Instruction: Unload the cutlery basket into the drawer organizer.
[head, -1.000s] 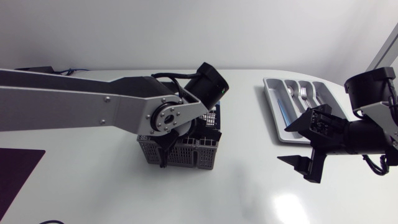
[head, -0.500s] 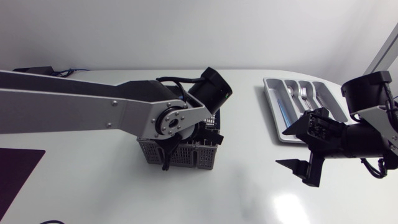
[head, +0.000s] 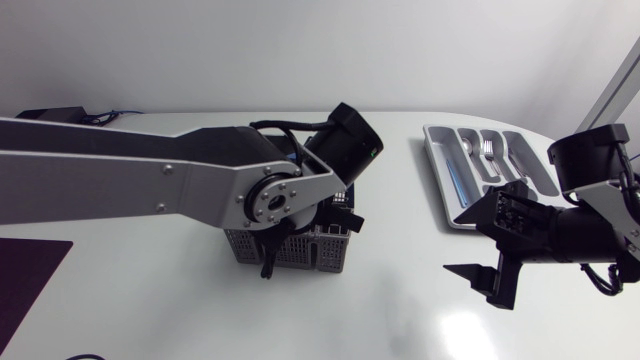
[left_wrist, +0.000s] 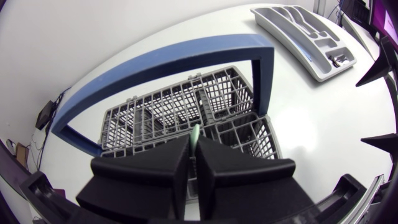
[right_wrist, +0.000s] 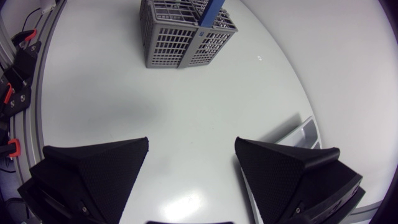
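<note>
Grey basket (blue handle) upright; organizer holds forks, seemingly.

Head view obliquely down, left wrist close over basket, right wrist facing it afar

Counter: white, glossy counter, rounded at its right end.
Near middle: grey mesh cutlery basket with a blue hoop handle, standing upright on the counter.
Right, far side: grey drawer organizer, lying flat at an angle, well apart from the basket.
</note>
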